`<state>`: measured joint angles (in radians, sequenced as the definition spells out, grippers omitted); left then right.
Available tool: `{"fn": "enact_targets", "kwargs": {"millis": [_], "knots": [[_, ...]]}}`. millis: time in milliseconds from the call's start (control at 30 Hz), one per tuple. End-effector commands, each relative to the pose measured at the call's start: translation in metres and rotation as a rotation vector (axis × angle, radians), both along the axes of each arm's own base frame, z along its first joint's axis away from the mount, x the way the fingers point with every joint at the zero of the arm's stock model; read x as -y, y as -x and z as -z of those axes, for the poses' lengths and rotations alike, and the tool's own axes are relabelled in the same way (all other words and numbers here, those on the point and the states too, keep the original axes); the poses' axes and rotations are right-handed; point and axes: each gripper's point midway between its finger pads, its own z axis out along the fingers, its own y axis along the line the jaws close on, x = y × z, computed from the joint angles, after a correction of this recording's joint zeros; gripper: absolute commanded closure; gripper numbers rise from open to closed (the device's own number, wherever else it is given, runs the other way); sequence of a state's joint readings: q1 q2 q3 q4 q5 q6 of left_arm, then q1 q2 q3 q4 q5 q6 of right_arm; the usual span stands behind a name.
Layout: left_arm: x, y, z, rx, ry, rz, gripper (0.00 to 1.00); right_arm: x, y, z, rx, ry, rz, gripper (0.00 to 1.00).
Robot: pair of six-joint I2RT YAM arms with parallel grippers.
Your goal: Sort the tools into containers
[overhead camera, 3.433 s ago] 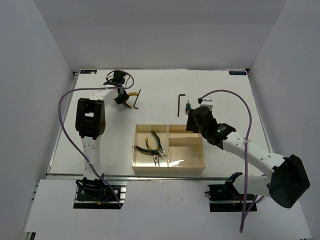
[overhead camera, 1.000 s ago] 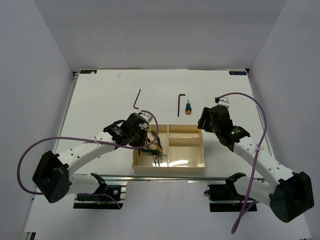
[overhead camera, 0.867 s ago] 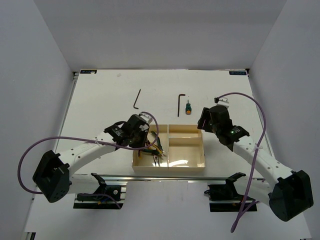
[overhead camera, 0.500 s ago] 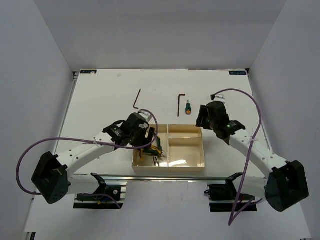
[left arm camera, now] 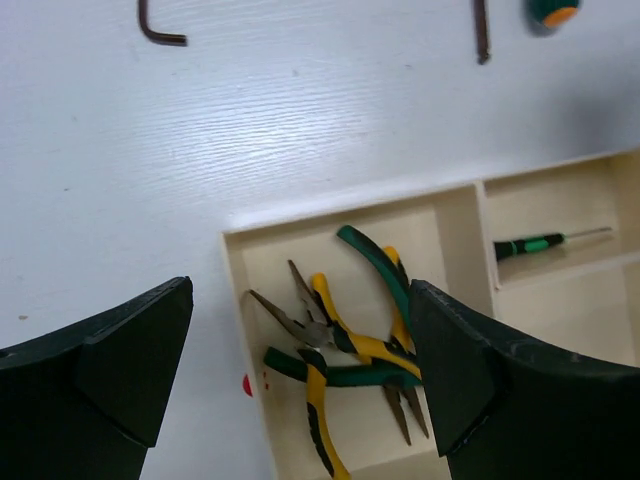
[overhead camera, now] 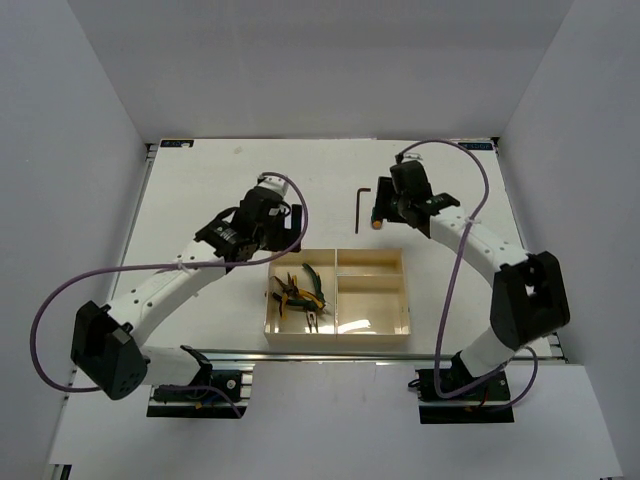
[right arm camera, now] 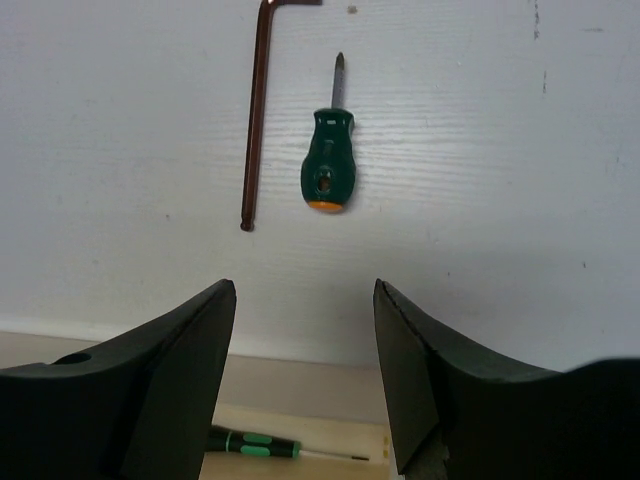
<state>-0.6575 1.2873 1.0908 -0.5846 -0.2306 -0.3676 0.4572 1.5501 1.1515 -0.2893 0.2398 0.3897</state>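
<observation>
The cream tray (overhead camera: 337,336) holds yellow-handled pliers (left arm camera: 331,325) and green-handled pliers (left arm camera: 375,376) crossed in its large left compartment (overhead camera: 297,292). A thin green screwdriver (left arm camera: 535,243) lies in a small compartment. My left gripper (left arm camera: 300,290) hangs open and empty above the tray's far left corner (overhead camera: 278,232). My right gripper (right arm camera: 303,290) is open and empty above the table behind the tray (overhead camera: 384,203). A stubby green screwdriver (right arm camera: 330,165) and a dark hex key (right arm camera: 255,120) lie just beyond it. A second hex key (left arm camera: 160,25) lies further left.
The left arm's purple cable (overhead camera: 120,275) loops over the left of the table. The right arm's cable (overhead camera: 455,250) arcs over the table to the right of the tray. White walls close in the table on three sides.
My left gripper opened and left the yellow pliers in the large compartment, then rose and drew back past the tray's far edge. The right arm swung toward the stubby screwdriver.
</observation>
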Motion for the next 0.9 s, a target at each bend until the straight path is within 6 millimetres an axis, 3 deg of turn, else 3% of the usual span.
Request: {"fn": "enact_targets", "kwargs": {"millis": [0,67,100,167,400,433,667,867], "knots": [[-0.014,-0.02,-0.008,0.02,0.003,-0.077,0.02,-0.006,-0.025,-0.008,0.009,0.006,-0.012,0.37],[-0.027,-0.03,-0.003,0.009,-0.001,-0.126,0.02,-0.009,-0.038,-0.014,0.014,0.004,-0.011,0.37],[-0.031,-0.033,-0.002,0.008,0.0,-0.14,0.02,-0.012,-0.042,-0.002,-0.013,0.014,-0.012,0.37],[-0.048,-0.041,0.001,-0.002,0.002,-0.182,0.02,-0.013,-0.051,-0.001,-0.028,0.006,-0.012,0.37],[-0.096,-0.053,0.007,0.03,-0.018,-0.3,0.02,-0.011,-0.059,0.047,-0.14,0.037,-0.008,0.39],[-0.098,-0.049,0.014,0.024,-0.027,-0.298,0.02,-0.012,-0.058,0.052,-0.149,0.039,-0.012,0.39],[-0.108,-0.05,0.013,0.066,-0.053,-0.307,0.02,-0.011,-0.051,0.087,-0.223,0.054,-0.035,0.41],[-0.107,-0.05,0.014,0.067,-0.054,-0.297,0.02,-0.012,-0.052,0.099,-0.235,0.055,-0.045,0.45]]}}
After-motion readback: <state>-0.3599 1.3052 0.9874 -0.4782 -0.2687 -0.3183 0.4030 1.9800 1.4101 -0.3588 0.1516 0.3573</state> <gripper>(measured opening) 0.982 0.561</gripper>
